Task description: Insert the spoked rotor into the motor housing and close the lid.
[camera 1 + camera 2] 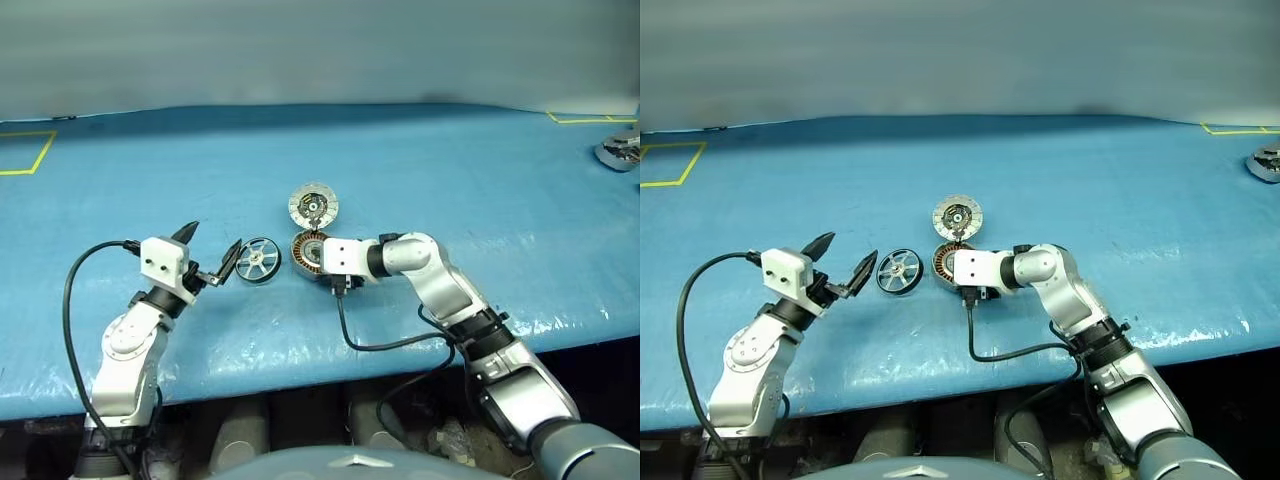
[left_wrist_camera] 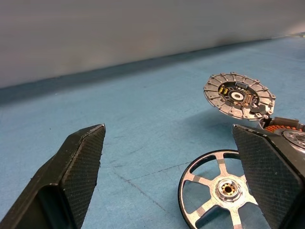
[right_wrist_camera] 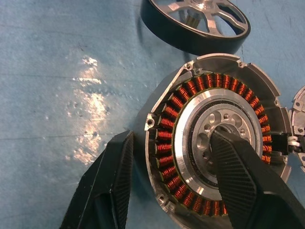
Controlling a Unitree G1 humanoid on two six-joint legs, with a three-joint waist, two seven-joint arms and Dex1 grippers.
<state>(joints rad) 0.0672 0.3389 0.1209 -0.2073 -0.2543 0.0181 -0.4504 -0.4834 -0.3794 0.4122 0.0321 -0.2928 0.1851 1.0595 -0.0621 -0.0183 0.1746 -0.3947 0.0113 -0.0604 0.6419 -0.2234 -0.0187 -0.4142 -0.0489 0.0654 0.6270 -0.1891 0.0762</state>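
The left arm reaches forward over the blue tarp-covered table (image 1: 480, 190), its left gripper (image 1: 208, 252) held about level with the 2 black fingers spread wide and nothing between them; one fingertip sits just beside the spoked rotor (image 1: 258, 260). The right arm bends in from the right, forearm crossing toward the centre, and the right gripper (image 3: 169, 167) tilts down onto the motor housing (image 3: 217, 143): 1 finger rests outside the housing wall, the other in the silver centre, so the fingers straddle the wall and winding ring, part open about it. There is 1 rotor, 1 housing and 1 lid (image 1: 313, 205). The rotor lies flat on the tarp, left of the housing, a dark-rimmed wheel with 6 pale metal spokes and a small hub. The housing is a short metal cup ringed with copper-orange coils. The lid, a thin ribbed silver disc with a dark centre, lies just behind the housing. The finger pads (image 2: 81, 162) are cross-hatched.
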